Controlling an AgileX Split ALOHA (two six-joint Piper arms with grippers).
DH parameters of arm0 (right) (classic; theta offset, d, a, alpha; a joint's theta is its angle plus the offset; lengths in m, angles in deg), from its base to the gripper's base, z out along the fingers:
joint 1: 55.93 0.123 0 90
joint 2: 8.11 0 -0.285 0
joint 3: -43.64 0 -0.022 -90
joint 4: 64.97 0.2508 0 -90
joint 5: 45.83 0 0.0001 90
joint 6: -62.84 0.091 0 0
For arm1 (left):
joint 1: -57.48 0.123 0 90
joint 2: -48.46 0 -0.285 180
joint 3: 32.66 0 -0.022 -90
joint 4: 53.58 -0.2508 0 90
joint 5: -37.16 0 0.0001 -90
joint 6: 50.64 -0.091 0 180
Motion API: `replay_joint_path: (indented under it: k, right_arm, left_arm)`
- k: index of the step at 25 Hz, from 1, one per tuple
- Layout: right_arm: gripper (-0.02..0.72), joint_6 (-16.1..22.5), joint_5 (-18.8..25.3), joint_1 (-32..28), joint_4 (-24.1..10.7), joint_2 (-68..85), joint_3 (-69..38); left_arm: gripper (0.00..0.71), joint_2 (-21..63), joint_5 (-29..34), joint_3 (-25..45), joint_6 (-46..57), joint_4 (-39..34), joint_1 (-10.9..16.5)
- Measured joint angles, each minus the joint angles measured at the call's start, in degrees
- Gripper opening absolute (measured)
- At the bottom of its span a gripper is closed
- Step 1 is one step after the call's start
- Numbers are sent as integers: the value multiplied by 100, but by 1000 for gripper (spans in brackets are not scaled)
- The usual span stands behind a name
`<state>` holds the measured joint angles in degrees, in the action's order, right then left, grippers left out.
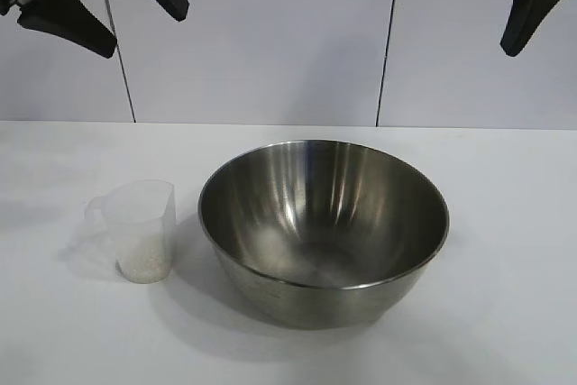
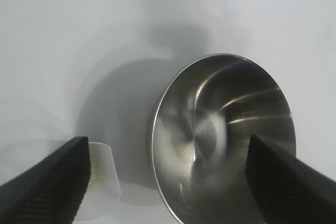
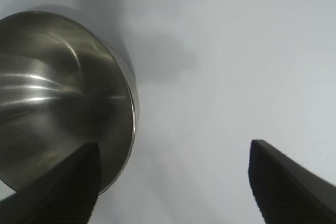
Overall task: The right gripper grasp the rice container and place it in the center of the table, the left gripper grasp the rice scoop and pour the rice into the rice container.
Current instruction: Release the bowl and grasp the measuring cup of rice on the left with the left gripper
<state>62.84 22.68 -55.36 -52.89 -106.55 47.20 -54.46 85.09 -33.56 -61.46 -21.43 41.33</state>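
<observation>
No text, label, brand, number or sign can be read in any view. The bowl (image 1: 324,223) shows only bare steel, and any marks on the clear cup (image 1: 140,230) are too faint to make out.

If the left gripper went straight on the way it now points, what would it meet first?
Probably the rice container: in the wrist view the open left gripper frames its near rim and inside. The rice scoop sits off by one finger, so it would likely be missed, though depth is uncertain.
</observation>
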Motion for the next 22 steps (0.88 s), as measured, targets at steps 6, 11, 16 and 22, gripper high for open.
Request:
replay_joint_path:
  k: [6, 11, 16, 22]
  right_arm:
    - [539, 0, 34, -161, 85, 0, 0]
    - [539, -42, -72, -161, 142, 0, 0]
    - [539, -46, -108, -161, 158, 0, 0]
    - [539, -64, -114, -161, 245, 0, 0]
  left_arm:
    - [588, 0, -15, 0, -5, 0, 0]
    - [588, 0, 62, 0, -162, -259, 0]
    - [588, 315, 34, 31, -181, -777, 0]
    - [588, 1525, -1062, 1100, -389, -1106, 0]
